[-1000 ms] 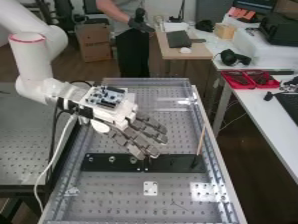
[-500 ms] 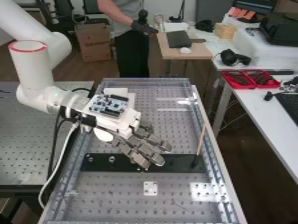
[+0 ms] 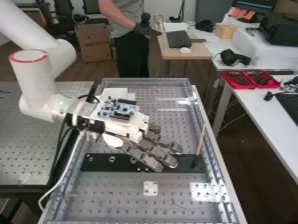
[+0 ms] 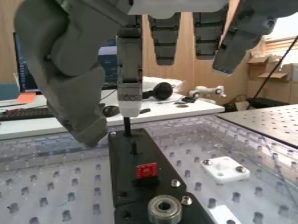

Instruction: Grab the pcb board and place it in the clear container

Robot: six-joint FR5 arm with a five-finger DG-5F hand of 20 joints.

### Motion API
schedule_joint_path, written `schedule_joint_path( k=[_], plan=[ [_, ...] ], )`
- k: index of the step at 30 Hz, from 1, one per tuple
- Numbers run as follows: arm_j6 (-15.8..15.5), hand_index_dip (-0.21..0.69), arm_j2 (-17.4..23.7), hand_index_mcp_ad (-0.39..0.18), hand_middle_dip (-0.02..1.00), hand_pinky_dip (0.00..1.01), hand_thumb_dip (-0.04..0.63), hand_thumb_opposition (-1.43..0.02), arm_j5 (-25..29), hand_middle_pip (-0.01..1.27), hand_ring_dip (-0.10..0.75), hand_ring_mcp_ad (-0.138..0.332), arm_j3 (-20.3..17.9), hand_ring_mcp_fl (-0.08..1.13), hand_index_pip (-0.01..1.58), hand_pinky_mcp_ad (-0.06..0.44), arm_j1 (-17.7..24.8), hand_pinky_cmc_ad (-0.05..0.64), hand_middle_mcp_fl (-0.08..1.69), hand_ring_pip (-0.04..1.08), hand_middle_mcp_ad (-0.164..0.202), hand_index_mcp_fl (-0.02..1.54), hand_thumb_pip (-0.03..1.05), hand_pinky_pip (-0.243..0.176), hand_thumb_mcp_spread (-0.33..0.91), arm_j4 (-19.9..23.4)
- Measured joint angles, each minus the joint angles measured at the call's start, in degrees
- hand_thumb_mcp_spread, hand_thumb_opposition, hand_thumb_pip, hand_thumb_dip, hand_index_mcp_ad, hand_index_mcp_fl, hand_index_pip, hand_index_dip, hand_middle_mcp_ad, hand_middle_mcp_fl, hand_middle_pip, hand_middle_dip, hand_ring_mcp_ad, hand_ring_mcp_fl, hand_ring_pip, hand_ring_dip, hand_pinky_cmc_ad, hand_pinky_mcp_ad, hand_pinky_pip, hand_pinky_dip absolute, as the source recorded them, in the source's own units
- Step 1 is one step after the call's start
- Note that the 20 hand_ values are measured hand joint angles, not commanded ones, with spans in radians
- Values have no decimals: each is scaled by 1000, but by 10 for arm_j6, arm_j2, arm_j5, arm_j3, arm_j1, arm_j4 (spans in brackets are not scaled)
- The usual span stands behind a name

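Note:
The hand hangs over the black plate that lies across the bench. Its fingers are straight and relaxed, holding nothing. From the wrist, the hand appears with its thumb apart from the fingers, above the same black plate. A small red board stands on that plate, beside a metal ring, with space between it and the hand. Clear material covers the perforated bench; I cannot tell whether it is a sheet or a container.
A thin rod rises from the plate's right end. A white square block with holes lies in front of the plate. Beyond the bench's right edge stands a white table with red trays. A blue circuit board rides on the arm's wrist.
The hand has moved to the right and toward the bench's near end, its fingers now reaching over the plate's middle. The plate and the white block have kept their places.

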Motion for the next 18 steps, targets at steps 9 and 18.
schedule_joint_path(
  k=[9, 18],
  plan=[
    [-24, 106, -11, -51, 110, 407, 227, -860, -46, 152, 9, 246, 3, -2, 1559, 197, -13, 326, 9, 77, 110, 21, 651, -91, 433, 20],
    [-28, 106, -14, -51, 122, 407, 239, -860, -48, 152, 14, 246, 4, -2, 1559, 197, -18, 326, 9, 80, 106, 21, 651, -91, 435, 26]
  ],
)
